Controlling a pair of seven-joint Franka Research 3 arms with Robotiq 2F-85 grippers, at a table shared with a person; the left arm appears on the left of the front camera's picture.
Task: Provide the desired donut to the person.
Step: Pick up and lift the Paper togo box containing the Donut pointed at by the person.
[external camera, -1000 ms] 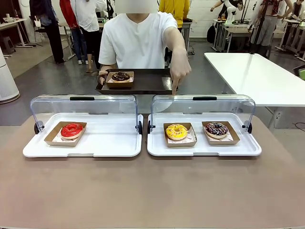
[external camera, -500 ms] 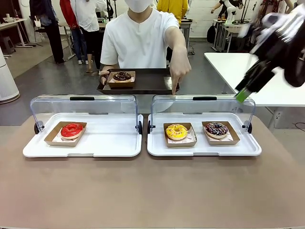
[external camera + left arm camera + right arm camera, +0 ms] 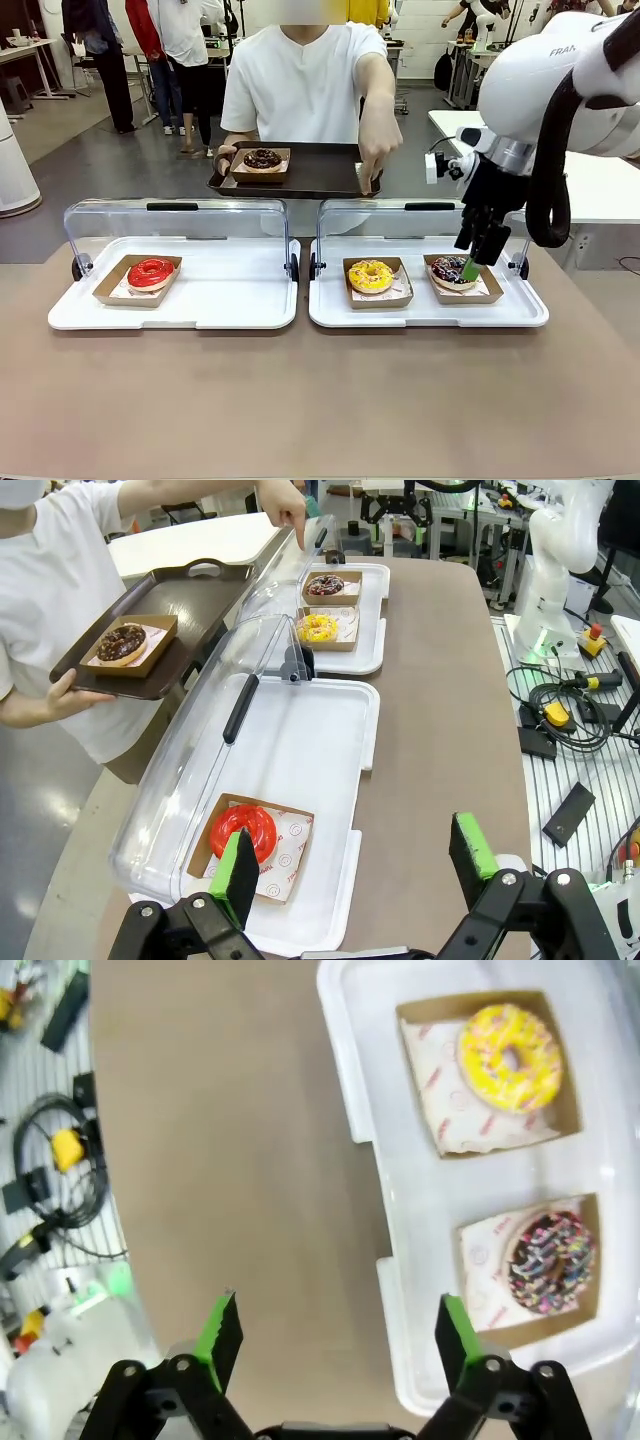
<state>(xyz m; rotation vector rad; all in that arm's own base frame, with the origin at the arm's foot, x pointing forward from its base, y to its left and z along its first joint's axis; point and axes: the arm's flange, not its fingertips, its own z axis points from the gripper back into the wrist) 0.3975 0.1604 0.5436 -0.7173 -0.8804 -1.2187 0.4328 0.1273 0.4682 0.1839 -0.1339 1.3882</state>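
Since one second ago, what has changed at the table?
The right arm swung in from the right and came down; the right gripper, open and empty, now hangs over the white tray, beside the sprinkled chocolate donut. Nothing was grasped. The red donut, the yellow donut and the person's pointing hand stayed in place.

A tan worktop [image 3: 300, 400] carries two white display cases side by side, nearly touching at the middle. The left case [image 3: 235, 290] and the right case [image 3: 415, 318] each have a clear lid with a black handle, swung up at the far edge: left lid [image 3: 175, 225], right lid [image 3: 425, 225]. Beyond, at the right, stands a white table [image 3: 540, 160]. A white cylinder [image 3: 12, 160] sits on the grey floor [image 3: 100, 180] at the left. People [image 3: 180, 40] stand farther back. Beside the worktop, cables [image 3: 560, 710] lie tangled.
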